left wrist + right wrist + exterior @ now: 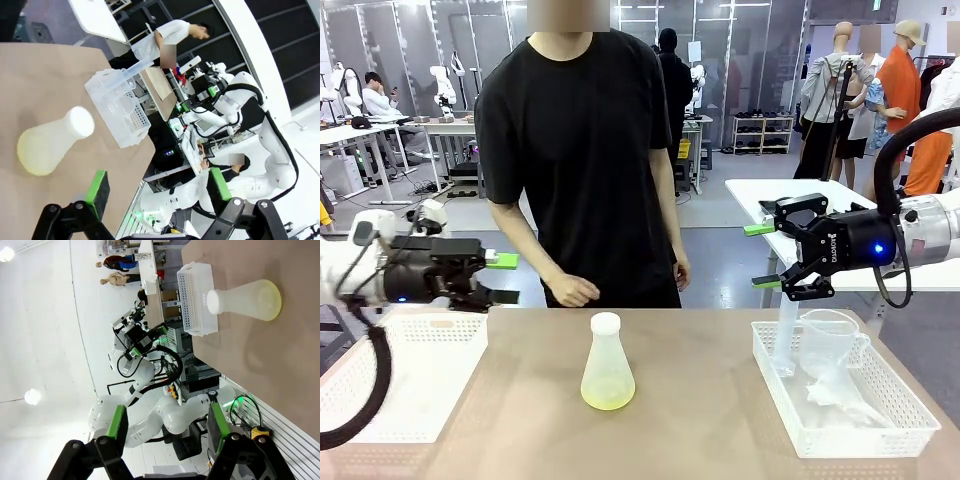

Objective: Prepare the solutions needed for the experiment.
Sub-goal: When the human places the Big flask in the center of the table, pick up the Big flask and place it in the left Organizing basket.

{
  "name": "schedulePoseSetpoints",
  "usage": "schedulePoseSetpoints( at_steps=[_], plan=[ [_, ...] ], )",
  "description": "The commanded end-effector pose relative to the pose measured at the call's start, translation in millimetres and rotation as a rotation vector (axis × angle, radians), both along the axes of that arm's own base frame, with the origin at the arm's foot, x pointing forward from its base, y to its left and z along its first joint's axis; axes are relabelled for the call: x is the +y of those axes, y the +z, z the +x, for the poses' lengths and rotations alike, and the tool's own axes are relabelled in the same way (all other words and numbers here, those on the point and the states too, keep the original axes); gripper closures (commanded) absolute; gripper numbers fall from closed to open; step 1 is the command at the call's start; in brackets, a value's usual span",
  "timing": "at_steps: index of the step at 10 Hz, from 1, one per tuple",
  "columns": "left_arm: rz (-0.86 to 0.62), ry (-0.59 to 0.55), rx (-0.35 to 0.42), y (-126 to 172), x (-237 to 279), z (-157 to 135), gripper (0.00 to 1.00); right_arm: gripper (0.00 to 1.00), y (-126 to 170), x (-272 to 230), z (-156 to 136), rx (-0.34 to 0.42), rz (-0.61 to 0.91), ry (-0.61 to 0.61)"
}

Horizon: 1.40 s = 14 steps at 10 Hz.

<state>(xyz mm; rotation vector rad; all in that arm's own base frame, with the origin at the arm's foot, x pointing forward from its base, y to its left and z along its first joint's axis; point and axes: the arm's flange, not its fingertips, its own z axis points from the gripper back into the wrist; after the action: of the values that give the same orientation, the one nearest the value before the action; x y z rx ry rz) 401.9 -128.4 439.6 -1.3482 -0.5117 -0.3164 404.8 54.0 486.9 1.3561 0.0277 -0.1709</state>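
Observation:
A translucent white conical flask [607, 362] with a white cap stands upright at the middle of the tan table. The solutions [608, 397], a little pale yellow-green liquid, tint its wide base. My left gripper [505, 279] hovers open above the table's far left, pointing towards the middle, with nothing between its green pads. My right gripper [762, 256] hangs open and empty in the air at the far right, above the right basket. The left wrist view has the flask [47, 145] well beyond the open left gripper [157, 190]. The right wrist view shows the flask [247, 300] far from the open right gripper [166, 424].
A white mesh basket [876, 438] at the right holds a clear measuring cylinder [786, 340] and a clear beaker [828, 340]. Another white basket [410, 375] sits at the left. A person in black stands at the far side, one hand [573, 290] near the table's edge.

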Motion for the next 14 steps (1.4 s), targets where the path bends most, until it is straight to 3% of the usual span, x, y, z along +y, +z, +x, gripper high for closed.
schedulePoseSetpoints(
  at_steps=[1, 4, 6, 7, 12, 13, 14],
  plan=[
    [-0.013, -0.076, -0.136, -9, -26, 25, 0.0, 0.19, 0, 0, 0, -0.001, 0.002, 0.001],
    [0.005, -0.182, -0.465, -18, -39, 31, 0.0, 0.19, 0, 0, 0, -0.001, 0.002, 0.001],
    [0.043, -0.222, -0.577, -18, -42, 28, 0.0, 0.19, 0, 0, 0, -0.001, 0.002, 0.001],
    [0.03, -0.165, -0.45, -13, -43, 27, 0.0, 0.19, 0, 0, 0, -0.001, 0.002, 0.001],
    [0.039, -0.174, -0.466, -16, -41, 27, 0.0, 0.19, 0, 0, 0, -0.001, 0.002, 0.001],
    [-0.026, -0.114, -0.6, -25, -40, 42, 0.0, 0.19, 0, 0, 0, -0.001, 0.002, 0.001],
    [0.014, -0.137, -0.773, -32, -33, 50, 0.0, 0.19, 0, 0, 0, -0.001, 0.002, 0.001]
  ],
)
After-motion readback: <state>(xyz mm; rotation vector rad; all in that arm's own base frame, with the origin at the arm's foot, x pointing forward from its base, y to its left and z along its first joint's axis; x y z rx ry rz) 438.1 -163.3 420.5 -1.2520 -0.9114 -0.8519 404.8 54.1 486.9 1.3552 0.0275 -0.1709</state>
